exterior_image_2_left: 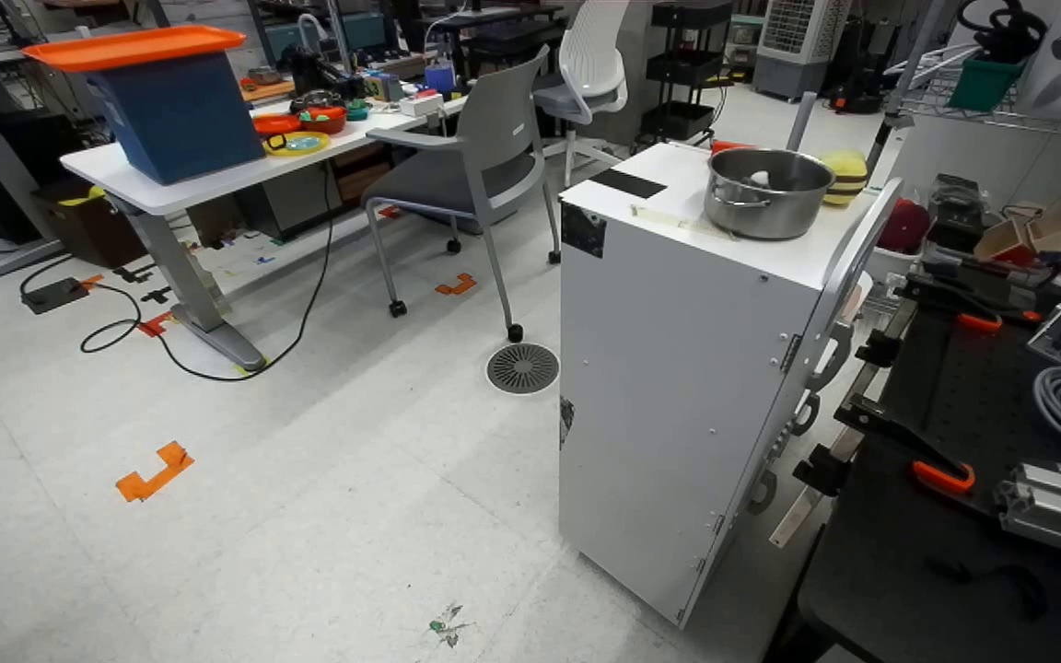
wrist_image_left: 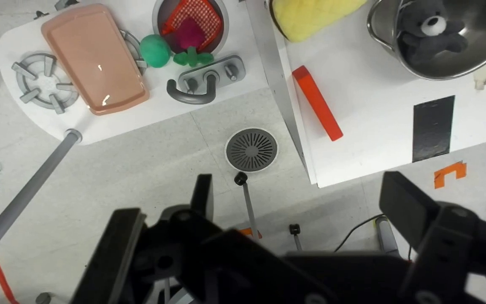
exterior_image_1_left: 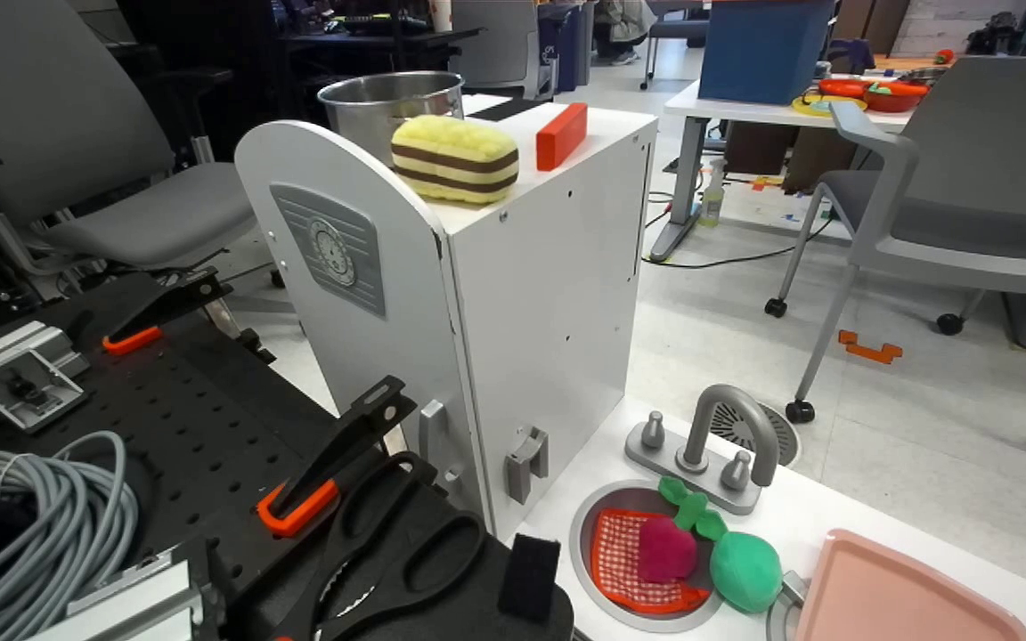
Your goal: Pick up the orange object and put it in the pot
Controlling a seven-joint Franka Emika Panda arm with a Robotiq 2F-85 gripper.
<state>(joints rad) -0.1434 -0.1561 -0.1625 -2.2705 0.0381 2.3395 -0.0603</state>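
The orange-red block [exterior_image_1_left: 561, 136] is long and narrow and lies on the white top of a toy kitchen cabinet. It also shows in the wrist view [wrist_image_left: 317, 102] near the cabinet's edge, and a small part of it shows behind the pot in an exterior view [exterior_image_2_left: 728, 145]. The steel pot [exterior_image_2_left: 763, 212] stands upright on the same top and also shows in the wrist view [wrist_image_left: 485, 31]. A grey plush bear [wrist_image_left: 430, 31] sits inside it. My gripper [wrist_image_left: 298, 183] is open with nothing between its fingers. The arm is out of view in both exterior views.
A yellow plush with brown stripes [exterior_image_1_left: 455, 160] lies beside the pot and the block. Lower down, a toy sink [exterior_image_1_left: 580, 534] holds a red checked cloth and a plush beet, with a faucet [exterior_image_1_left: 727, 418] behind it. A pink tray [wrist_image_left: 95, 59] and a green ball [wrist_image_left: 155, 50] lie nearby.
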